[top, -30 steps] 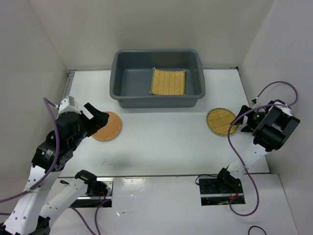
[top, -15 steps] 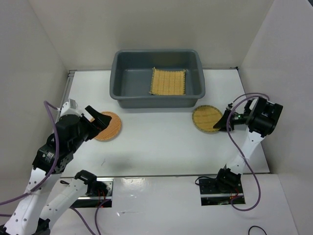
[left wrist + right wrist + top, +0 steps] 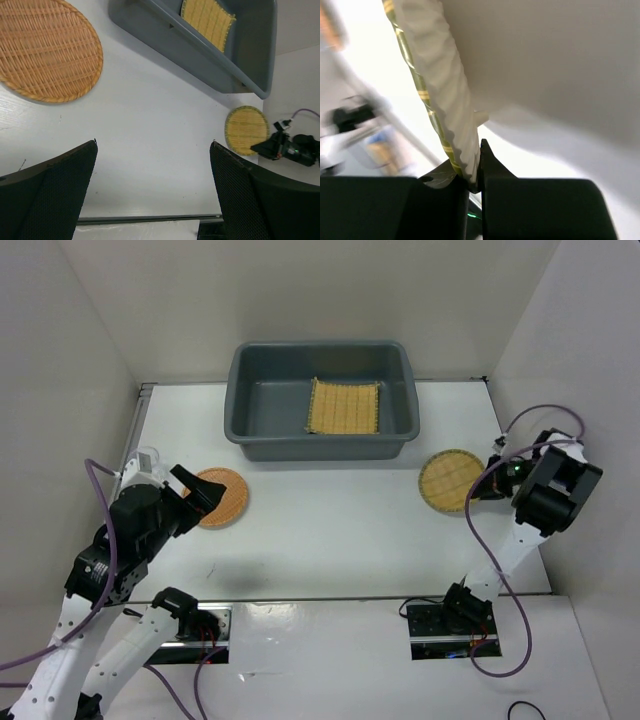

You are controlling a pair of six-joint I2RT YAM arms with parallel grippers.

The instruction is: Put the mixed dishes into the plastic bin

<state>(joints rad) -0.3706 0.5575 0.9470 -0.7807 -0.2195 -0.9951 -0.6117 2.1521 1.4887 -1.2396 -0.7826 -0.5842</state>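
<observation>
At the far centre of the bench [image 3: 330,530], plastic bin [image 3: 236,390], open-topped, long side toward the arms; on its floor, right of centre, yellow woven mat [image 3: 344,406], lying flat and judged already stowed, with the left part of the floor bare; same mat visible through the left wrist view [image 3: 207,17]. Right of the bin and apart from it, tan woven plate [image 3: 452,480], pinched at its right-hand rim by the right pincer [image 3: 478,490]; in the right wrist view, fingers closed tight on the thin woven edge [image 3: 451,105], pincer [image 3: 475,160] gripping from the side, presumably so as to carry the plate by its rim rather than from above; not possible to tell whether the plate is clear of the bench or resting on it. Left of the bin, orange woven plate [image 3: 220,497], flat on the bench and untouched; left pincer [image 3: 198,490] held high above the bench, clear of the plate, fingers spread wide with nothing between them [image 3: 153,144], judged a waiting or approach pose; plate off to the upper left in that view [image 3: 45,50]. Between each plate and the bin's interior, the near wall and flared rim, to be cleared by lifting; purple cable [image 3: 540,415] looped beside the right arm, a possible snag; no clear cups made out in any view.
</observation>
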